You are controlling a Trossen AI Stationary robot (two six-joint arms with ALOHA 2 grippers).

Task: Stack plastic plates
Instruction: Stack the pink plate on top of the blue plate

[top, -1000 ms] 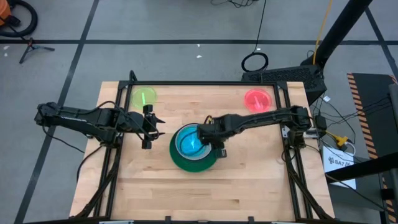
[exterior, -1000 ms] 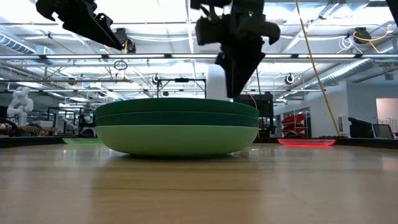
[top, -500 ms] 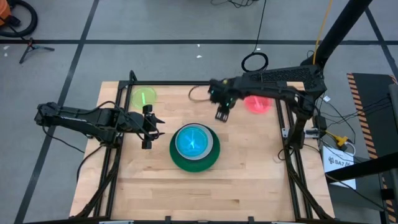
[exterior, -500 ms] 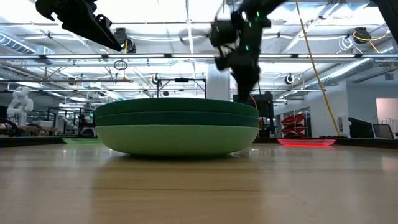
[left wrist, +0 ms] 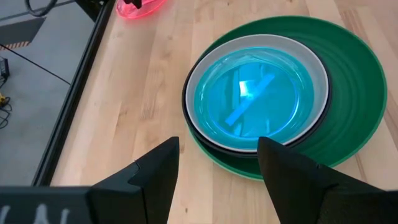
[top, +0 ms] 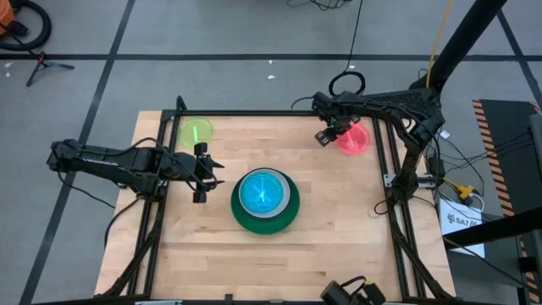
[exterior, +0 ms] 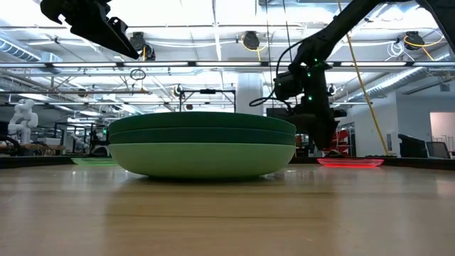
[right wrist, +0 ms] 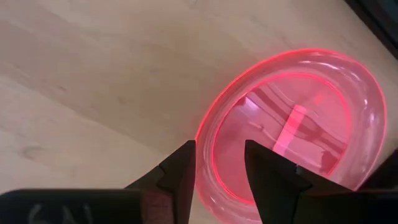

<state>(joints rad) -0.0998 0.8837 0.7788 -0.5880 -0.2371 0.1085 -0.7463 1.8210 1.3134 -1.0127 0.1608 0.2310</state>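
Observation:
In the middle of the table stands a stack (top: 264, 201) of plastic plates: a mint one at the bottom (exterior: 202, 160), dark green ones above it, then black and white ones, with a translucent cyan plate (left wrist: 258, 93) on top. A lime plate (top: 196, 132) lies flat at the far left and a red plate (top: 354, 139) at the far right. My right gripper (right wrist: 219, 168) is open and points down, its fingers on either side of the red plate's rim (right wrist: 205, 134) without touching it. My left gripper (top: 203, 172) hangs open to the left of the stack, above the table.
Black frame rails (top: 385, 169) run along the table's left and right sides and its far edge, close to the red and lime plates. Bare wood (top: 339, 246) spreads in front of the stack toward the near edge.
My right gripper has swung from above the stack toward the table's far right corner. It rolled about its own axis and came down over the red plate. The cyan plate stays on top of the stack.

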